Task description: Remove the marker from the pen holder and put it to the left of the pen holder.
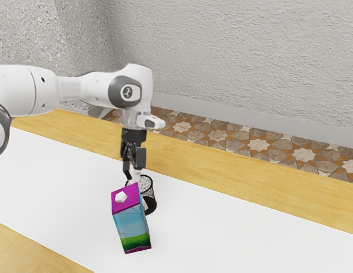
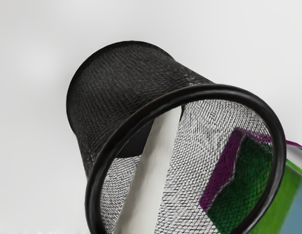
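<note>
Finding the white arm [image 1: 79,88] reaching in from the exterior view's left, and seeing the black gripper [image 1: 134,172] pointing down just above the pen holder [image 2: 126,63]. Reading its two fingers [image 1: 140,157] as standing apart, leaving a gap between, and seeing no clamping on anything. Locating the marker [image 2: 163,156] in the pen holder: observing a pale, broad shaft leaning inside the mesh, running out past the black rim, and, in the exterior view, rising to just below the gripper. Logging the marker as sitting in the holder, not lying on the table to its left. Noting a carton [image 1: 132,224] standing close beside the pen holder, on the near side in the exterior view, hiding part of the mesh wall; being unable to tell touching from nearly touching. Recording its purple top, a white cap [image 1: 121,197] on that top, and blue and green sides, also showing through the mesh in the wrist view. Seeing both holder and carton resting on a white surface [image 1: 245,239], with wood [image 1: 250,181] bordering it along the far edge and near left. Observing patterned floor tiles [image 1: 259,145] and a rough pale wall [image 1: 250,68] lying beyond.
</note>
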